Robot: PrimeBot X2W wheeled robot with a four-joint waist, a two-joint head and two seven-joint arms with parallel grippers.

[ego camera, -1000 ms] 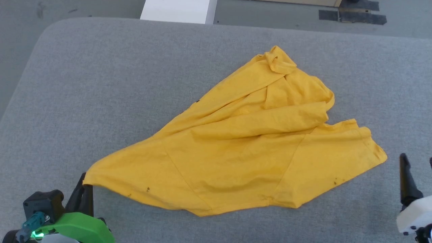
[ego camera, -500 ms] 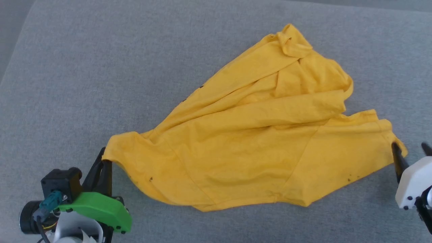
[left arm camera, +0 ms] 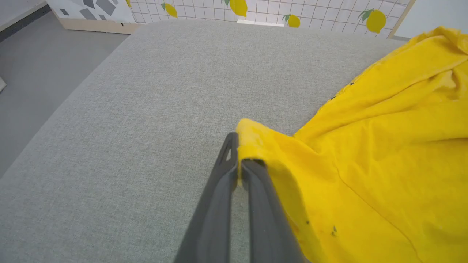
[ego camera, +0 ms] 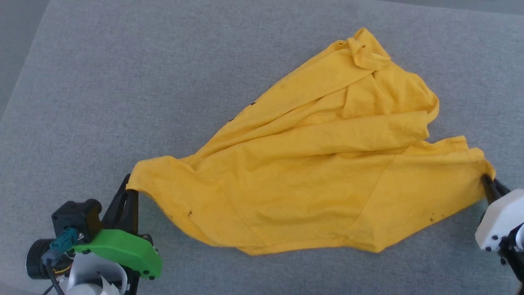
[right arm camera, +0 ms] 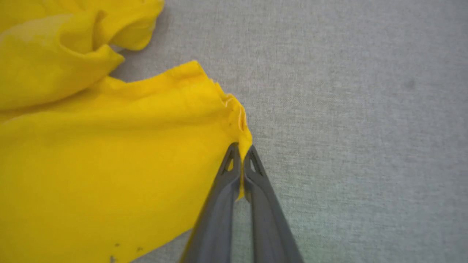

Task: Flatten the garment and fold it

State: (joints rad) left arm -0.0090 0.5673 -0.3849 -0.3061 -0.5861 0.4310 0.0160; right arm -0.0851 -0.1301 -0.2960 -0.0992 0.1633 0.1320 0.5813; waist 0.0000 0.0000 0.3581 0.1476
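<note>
Pinching opposite corners of the garment (ego camera: 311, 180), crumpled on the grey cushion (ego camera: 123, 82), with left gripper (left arm camera: 238, 155) and right gripper (right arm camera: 241, 150) both clenched on cloth. Pull apart evenly and low (no jerking) to spread the folds

Entry for you, operator: no text, label, brand, number or sign can be read in any view. The garment (ego camera: 311, 172) shows plain yellow cloth on its visible side. The gridded panel (left arm camera: 329, 16) in the left wrist view carries a lemon pattern, no lettering.
</note>
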